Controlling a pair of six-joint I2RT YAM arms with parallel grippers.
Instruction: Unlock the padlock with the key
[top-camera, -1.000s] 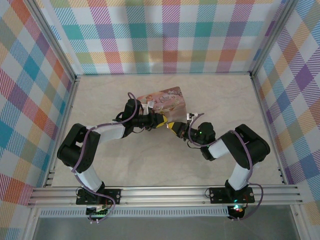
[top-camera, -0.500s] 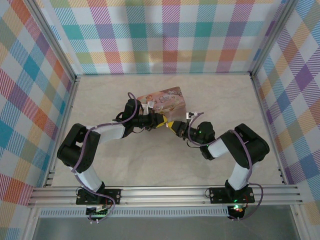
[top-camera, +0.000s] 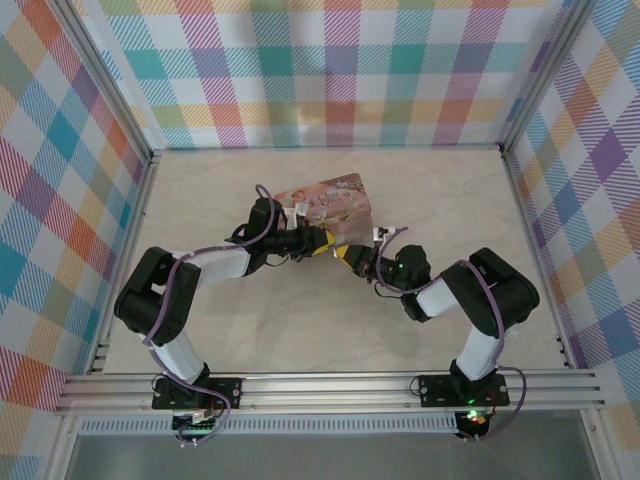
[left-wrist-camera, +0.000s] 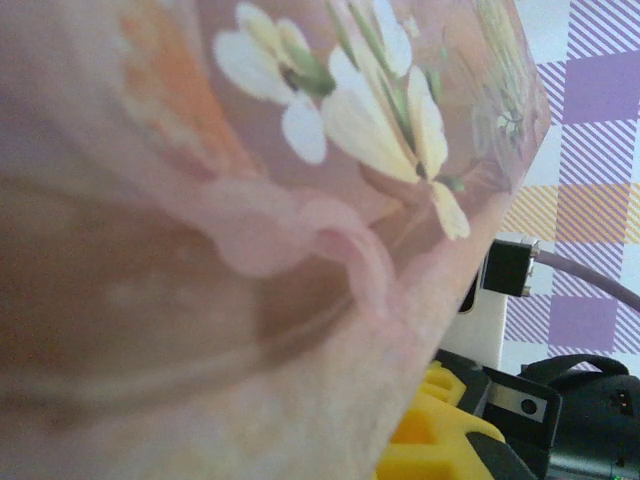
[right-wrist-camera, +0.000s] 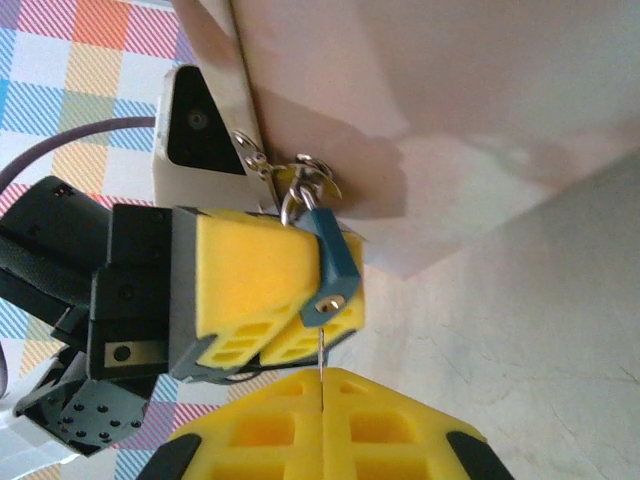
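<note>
Hardly anything has shifted in the last second: our right gripper (right-wrist-camera: 322, 388) stays clenched on the key (right-wrist-camera: 321, 362), whose tip meets the blue padlock (right-wrist-camera: 332, 262). Our left gripper (right-wrist-camera: 292, 322) pinches that padlock at the pink tin (top-camera: 325, 203) corner hasp (right-wrist-camera: 300, 180). Bare table (top-camera: 300, 325) lies open nearer us.

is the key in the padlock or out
Cannot tell: the thin grey metal key reaches from the right jaws to the keyhole end of the small blue padlock; depth hidden.

Overhead view looks down from behind; wrist views face each other, close, across the tin (top-camera: 325, 203)
</note>
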